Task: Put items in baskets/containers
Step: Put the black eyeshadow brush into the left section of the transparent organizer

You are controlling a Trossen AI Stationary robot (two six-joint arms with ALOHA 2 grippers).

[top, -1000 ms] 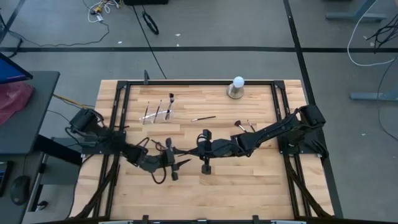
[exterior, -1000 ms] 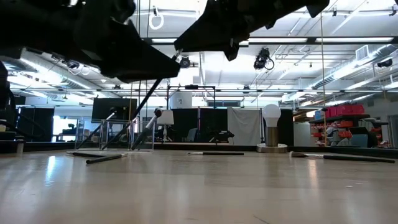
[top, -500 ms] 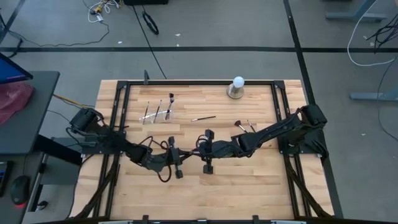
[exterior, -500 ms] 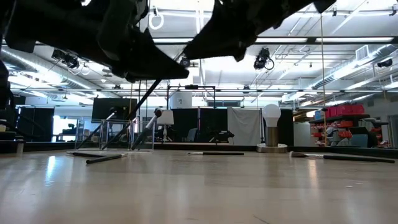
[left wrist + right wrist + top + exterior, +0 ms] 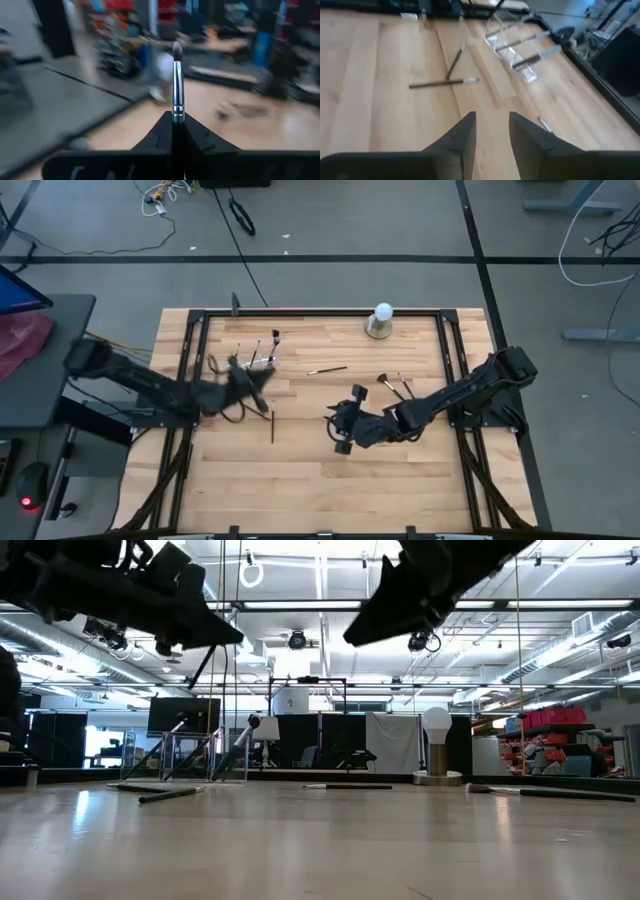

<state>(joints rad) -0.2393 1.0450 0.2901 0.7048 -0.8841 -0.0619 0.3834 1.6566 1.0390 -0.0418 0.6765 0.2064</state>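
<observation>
- High view: the left gripper (image 5: 248, 385) is beside the clear holder (image 5: 253, 364) near the table's (image 5: 400, 480) far left, fingers pinched on a makeup brush (image 5: 271, 426) whose dark handle hangs down and back. The right gripper (image 5: 343, 423) is over the centre. Two brushes lie loose mid-table, two more (image 5: 392, 384) near the right arm. A white ball on a base (image 5: 380, 321) stands at the far edge.
- Low view: both arms hang above the wood; brushes lie flat beyond.
- Left wrist view: the fingers (image 5: 200, 145) are pressed together on the upright brush (image 5: 177, 82), bristles upward.
- Right wrist view: the fingers (image 5: 462, 135) stand spread apart, empty; two crossed brushes (image 5: 451, 75) lie ahead, the holder (image 5: 517, 45) beyond.
</observation>
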